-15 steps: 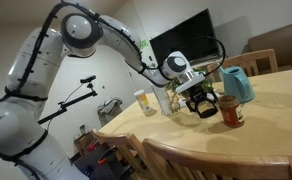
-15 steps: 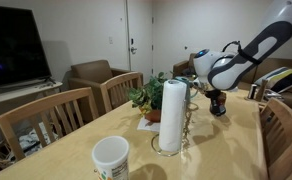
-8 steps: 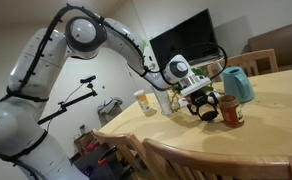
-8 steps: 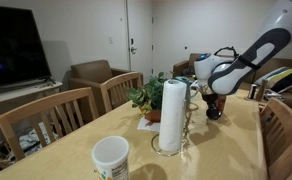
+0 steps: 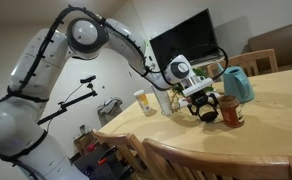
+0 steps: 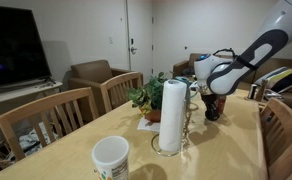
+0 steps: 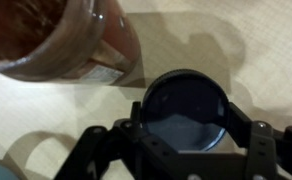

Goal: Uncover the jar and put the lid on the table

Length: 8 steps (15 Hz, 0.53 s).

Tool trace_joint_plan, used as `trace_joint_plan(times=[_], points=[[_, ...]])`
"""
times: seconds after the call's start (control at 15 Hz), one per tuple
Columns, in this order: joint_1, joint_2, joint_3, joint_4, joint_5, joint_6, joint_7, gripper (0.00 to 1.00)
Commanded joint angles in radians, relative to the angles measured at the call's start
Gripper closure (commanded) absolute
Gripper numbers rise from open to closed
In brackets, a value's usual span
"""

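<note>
1. I am seeing the gripper (image 7: pixel 189 128) opening around the small, dark, round, flat lid (image 7: pixel 186 105) in the wrist view, with one black finger (image 7: pixel 129 128) at each side of its rim.
2. The lid is low over the large light wooden table (image 7: pixel 251 30). I cannot tell whether it is touching the surface.
3. The small clear glass jar (image 7: pixel 56 35) with reddish-orange contents is standing uncovered just beside the lid, its mouth open and its pale label band showing.
4. In an exterior view, the gripper (image 5: pixel 203 106) is pointing down at the table (image 5: pixel 271 130) next to the jar (image 5: pixel 231 112), with a teal pitcher (image 5: pixel 237 83) standing behind the jar.
5. A yellowish cup (image 5: pixel 145 102) is sitting near the table's edge, well apart from the jar.
6. In an exterior view, the gripper (image 6: pixel 212 108) is hovering beyond a white paper towel roll (image 6: pixel 171 115) and a green potted plant (image 6: pixel 146 97).
</note>
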Motion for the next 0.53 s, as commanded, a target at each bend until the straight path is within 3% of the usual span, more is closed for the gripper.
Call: trace_joint_plan(times=[0.0, 0.2, 0.27, 0.33, 0.47], points=[[0.006, 0.02, -0.008, 0.034, 0.01, 0.008, -0.017, 0.18], [0.013, 0.03, -0.015, 0.046, 0.006, 0.008, -0.008, 0.18], [0.014, 0.032, -0.015, 0.05, 0.006, 0.007, -0.007, 0.15], [0.016, 0.036, -0.017, 0.053, 0.005, 0.006, -0.004, 0.05], [0.018, 0.04, -0.02, 0.059, 0.003, 0.004, -0.002, 0.03]])
